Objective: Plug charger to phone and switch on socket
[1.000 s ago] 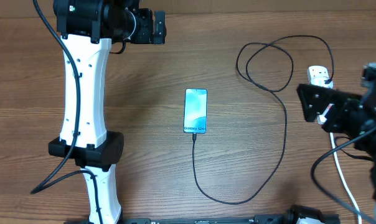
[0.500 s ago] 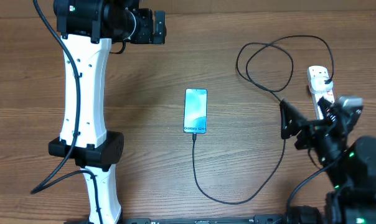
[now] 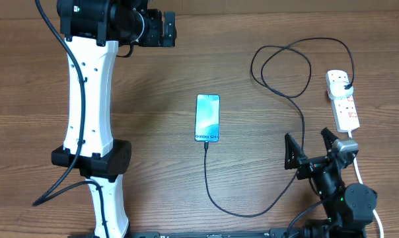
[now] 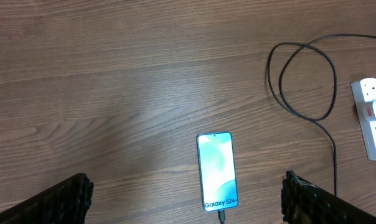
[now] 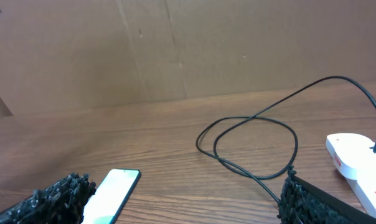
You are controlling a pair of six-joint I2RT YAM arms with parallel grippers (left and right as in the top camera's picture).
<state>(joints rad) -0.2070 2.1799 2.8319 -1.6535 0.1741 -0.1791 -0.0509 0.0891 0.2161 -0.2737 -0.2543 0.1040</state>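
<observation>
I see the phone (image 3: 208,118) flat in the middle of the surface (image 3: 153,165), with the charger (image 3: 301,142) tip touching its near end. The socket (image 3: 343,100) lies by the right edge. Both hands are released: the left hand (image 3: 170,30) by the far edge, the right hand (image 3: 310,142) toward the near right corner.

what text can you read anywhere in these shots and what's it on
"Galaxy S24": along the lower edge of the lit screen of the phone, clearest in the left wrist view, tiny but matching in the overhead view.
Red markings on the socket: too small to read in any view.
No other words, numbers or signs can be read.
</observation>
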